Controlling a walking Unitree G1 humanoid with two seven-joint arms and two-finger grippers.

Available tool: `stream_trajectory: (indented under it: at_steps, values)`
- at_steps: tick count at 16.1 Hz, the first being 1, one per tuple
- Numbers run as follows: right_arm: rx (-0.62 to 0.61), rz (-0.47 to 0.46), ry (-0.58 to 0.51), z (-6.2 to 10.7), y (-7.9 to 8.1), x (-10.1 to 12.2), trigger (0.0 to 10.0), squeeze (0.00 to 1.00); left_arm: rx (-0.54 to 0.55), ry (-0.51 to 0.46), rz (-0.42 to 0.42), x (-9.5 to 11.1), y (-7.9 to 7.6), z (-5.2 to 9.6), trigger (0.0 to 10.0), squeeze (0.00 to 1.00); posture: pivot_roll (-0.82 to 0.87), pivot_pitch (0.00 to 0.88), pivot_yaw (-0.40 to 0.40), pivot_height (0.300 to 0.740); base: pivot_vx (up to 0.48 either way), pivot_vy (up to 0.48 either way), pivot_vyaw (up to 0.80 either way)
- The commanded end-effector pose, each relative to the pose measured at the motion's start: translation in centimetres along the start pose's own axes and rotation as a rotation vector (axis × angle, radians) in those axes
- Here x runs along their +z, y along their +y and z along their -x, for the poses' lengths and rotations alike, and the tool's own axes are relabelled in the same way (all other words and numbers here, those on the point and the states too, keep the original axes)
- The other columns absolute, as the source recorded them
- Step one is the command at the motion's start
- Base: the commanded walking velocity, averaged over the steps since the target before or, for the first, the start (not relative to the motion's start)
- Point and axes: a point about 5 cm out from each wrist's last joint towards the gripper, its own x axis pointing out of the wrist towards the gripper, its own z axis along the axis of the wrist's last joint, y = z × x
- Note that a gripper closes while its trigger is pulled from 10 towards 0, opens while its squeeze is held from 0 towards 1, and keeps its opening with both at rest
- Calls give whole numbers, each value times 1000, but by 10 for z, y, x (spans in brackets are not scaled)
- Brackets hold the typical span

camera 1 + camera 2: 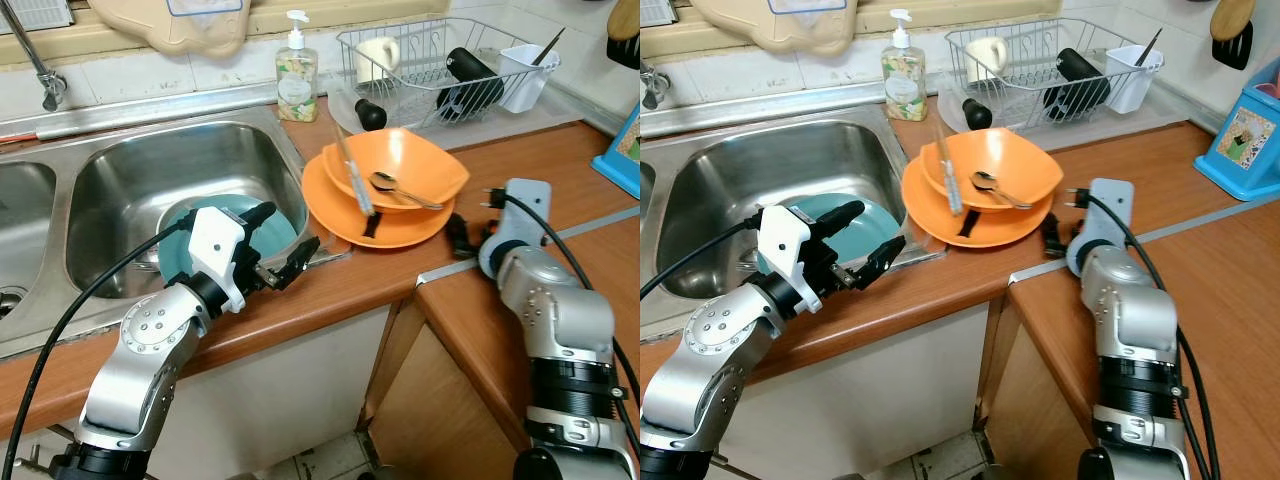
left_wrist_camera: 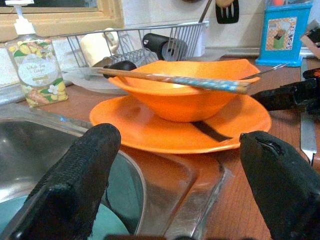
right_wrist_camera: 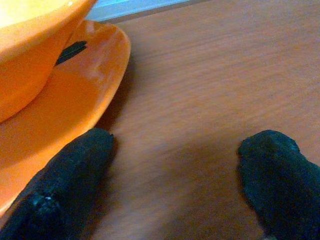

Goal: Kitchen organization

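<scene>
- An orange bowl sits on an orange plate on the wooden counter, beside the sink.
- A spoon lies in the bowl; a chopstick rests across its rim.
- A teal plate lies in the sink.
- The dish rack holds a mug and a black bottle.
- Left gripper hovers at the sink's edge, fingers wide apart, empty.
- Right gripper is spread wide and empty, one finger touching the plate rim.

One orange plate, one orange bowl, one spoon, one teal plate
</scene>
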Motion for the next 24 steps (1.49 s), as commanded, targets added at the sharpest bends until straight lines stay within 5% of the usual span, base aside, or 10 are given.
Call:
stream_trajectory:
  at_steps: [1, 6, 10, 11, 15, 16, 17, 20, 22, 24]
  values:
    - [54, 14, -20, -2, 15, 8, 10000, 0, 3, -8, -14, 3, 1, -1, 10000, 24, -89, 0, 26, 740, 0, 0, 0]
    - [55, 45, -15, -4, 21, 8, 10000, 0, 3, -10, -15, 3, 0, -2, 10000, 20, -88, 0, 25, 740, 0, 0, 0]
    - [10, 81, -55, -1, 7, 11, 10000, 0, -8, -36, 39, 7, -5, -8, 10000, 59, -89, 0, 26, 740, 0, 0, 0]
    - [8, 95, -90, 4, 1, 13, 10000, 0, -25, -61, 87, 11, -9, -10, 10000, 1000, -98, 0, 30, 740, 0, 0, 0]
    - [13, 117, -138, 16, -9, 13, 10000, 0, -23, -69, 62, 11, -12, -12, 10000, 1000, -105, 0, 30, 740, 0, 0, 0]
    - [9, 148, -153, 20, -13, 13, 10000, 0, -12, -65, 49, 10, -11, -12, 10000, 820, -106, 0, 30, 740, 0, 0, 0]
    - [-13, 147, -159, 24, -20, 14, 10000, 0, 1, -65, 47, 10, -10, -11, 10000, 55, -106, 0, 27, 740, 0, 0, 0]
    - [-117, 113, -201, 32, -43, 32, 10000, 0, 30, -62, 24, 10, -4, -7, 10000, 0, -103, 0, 26, 740, 0, 0, 0]
    - [-60, 106, -265, 35, -41, 60, 10000, 1000, 37, -52, 5, 10, 3, -4, 10000, 0, -105, 0, 30, 740, 0, 0, 0]
    - [117, 154, -296, 35, -15, 90, 10000, 1000, 45, -41, -19, 10, 11, -1, 10000, 0, -102, 0, 30, 740, 0, 0, 0]
